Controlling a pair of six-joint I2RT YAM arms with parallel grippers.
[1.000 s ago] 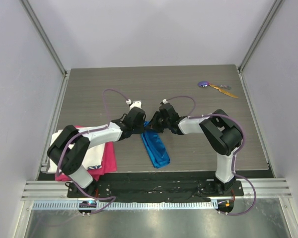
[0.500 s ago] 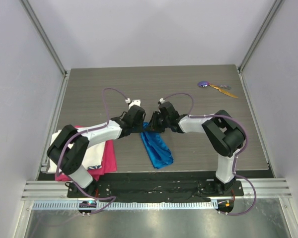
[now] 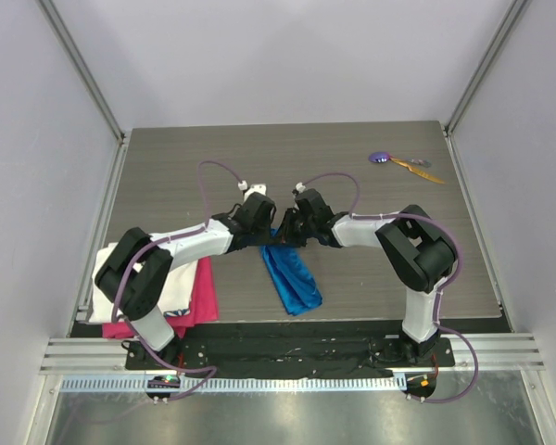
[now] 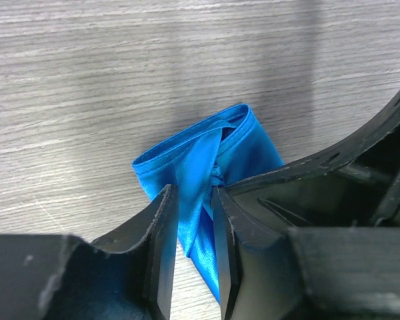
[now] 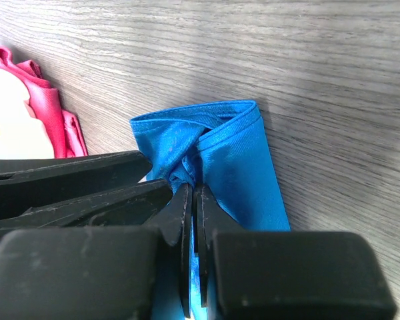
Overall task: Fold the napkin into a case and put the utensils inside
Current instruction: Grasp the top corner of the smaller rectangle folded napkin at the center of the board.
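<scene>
The bright blue napkin (image 3: 293, 278) lies folded into a narrow strip on the table, running from the grippers towards the near edge. My left gripper (image 3: 263, 234) and right gripper (image 3: 284, 232) meet at its far end. In the right wrist view the right gripper (image 5: 193, 193) is shut on a bunched fold of the napkin (image 5: 240, 167). In the left wrist view the left gripper (image 4: 195, 200) stands a little open, with the napkin (image 4: 247, 143) hanging loosely between its jaws. The purple-headed utensil (image 3: 381, 158) and the orange-yellow utensil (image 3: 418, 169) lie at the far right.
A white cloth (image 3: 178, 286) on a pink cloth (image 3: 205, 298) lies at the near left beside the left arm; both show in the right wrist view, the pink cloth (image 5: 48, 107) and the white cloth (image 5: 13, 133). Grey walls ring the table.
The left gripper has edged right, closer to the right gripper. The napkin's far end has shifted slightly with the grippers; its near end moved a little.
</scene>
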